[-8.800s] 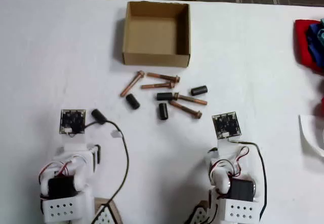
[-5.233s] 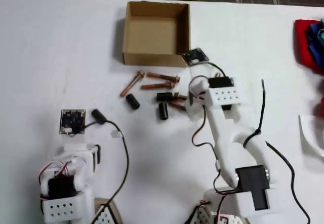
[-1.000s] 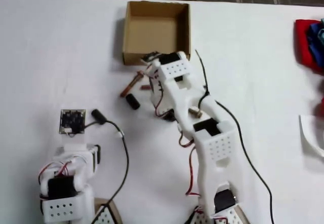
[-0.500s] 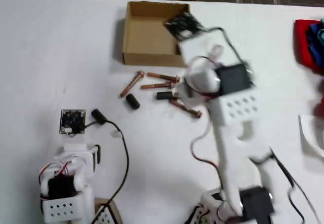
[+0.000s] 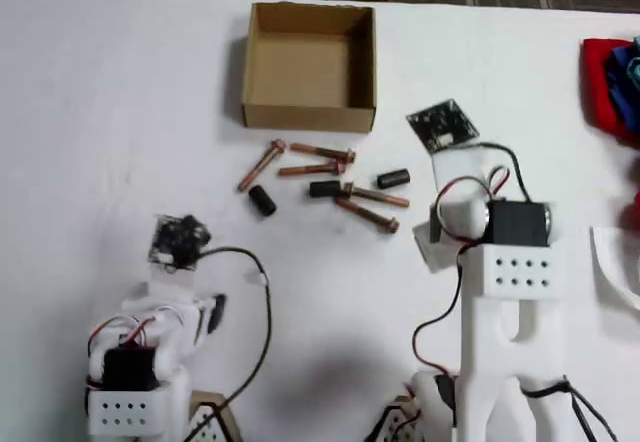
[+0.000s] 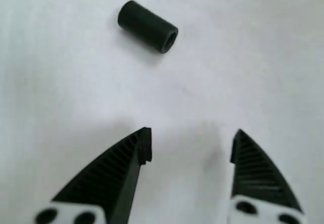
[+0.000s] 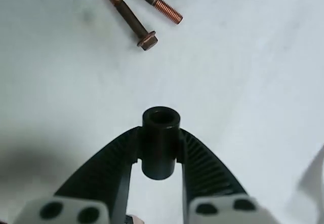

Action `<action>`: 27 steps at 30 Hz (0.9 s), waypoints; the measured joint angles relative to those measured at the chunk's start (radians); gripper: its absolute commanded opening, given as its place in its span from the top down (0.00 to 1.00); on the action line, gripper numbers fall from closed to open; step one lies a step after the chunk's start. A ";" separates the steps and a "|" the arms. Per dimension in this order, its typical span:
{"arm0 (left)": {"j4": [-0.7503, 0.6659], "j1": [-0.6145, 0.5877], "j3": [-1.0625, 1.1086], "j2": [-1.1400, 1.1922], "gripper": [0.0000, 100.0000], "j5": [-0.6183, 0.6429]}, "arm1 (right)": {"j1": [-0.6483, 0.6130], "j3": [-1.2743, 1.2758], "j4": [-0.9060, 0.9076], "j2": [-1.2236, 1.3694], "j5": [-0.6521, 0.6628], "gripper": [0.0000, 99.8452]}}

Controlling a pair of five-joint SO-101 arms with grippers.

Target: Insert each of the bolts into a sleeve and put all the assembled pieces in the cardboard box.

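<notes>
The cardboard box (image 5: 310, 67) stands open at the back of the white table. In front of it lie several copper bolts (image 5: 322, 151) and three black sleeves, one to the left (image 5: 262, 200), one in the middle (image 5: 324, 189) and one to the right (image 5: 393, 178). My right gripper (image 7: 160, 148) is shut on another black sleeve (image 7: 161, 125), held upright above the table, right of the pile; two bolts (image 7: 126, 13) lie just ahead of it. My left gripper (image 6: 192, 133) is open over bare table, with a loose sleeve (image 6: 148, 26) lying ahead of its fingertips.
The right arm (image 5: 510, 262) stands tall right of the pile; the left arm (image 5: 140, 352) sits low at the front left with a black cable (image 5: 262, 302) looping beside it. A red cloth (image 5: 610, 72) and a white object (image 5: 615, 267) lie at the right edge.
The right arm has swung back from near the box to the right of the pile, carrying a sleeve. The left arm's wrist has shifted forward and to the right.
</notes>
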 measured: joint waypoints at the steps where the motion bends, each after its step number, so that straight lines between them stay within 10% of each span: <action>1: -0.008 0.000 0.000 0.000 0.61 -0.046 | 0.003 0.029 -0.017 -0.009 0.002 0.98; 13: -0.206 -0.204 0.000 0.000 0.57 -0.591 | 0.008 0.123 -0.089 -0.021 0.000 0.98; 27: -0.292 -0.215 -0.112 0.000 0.57 -0.308 | 0.008 0.123 -0.094 -0.021 0.000 0.98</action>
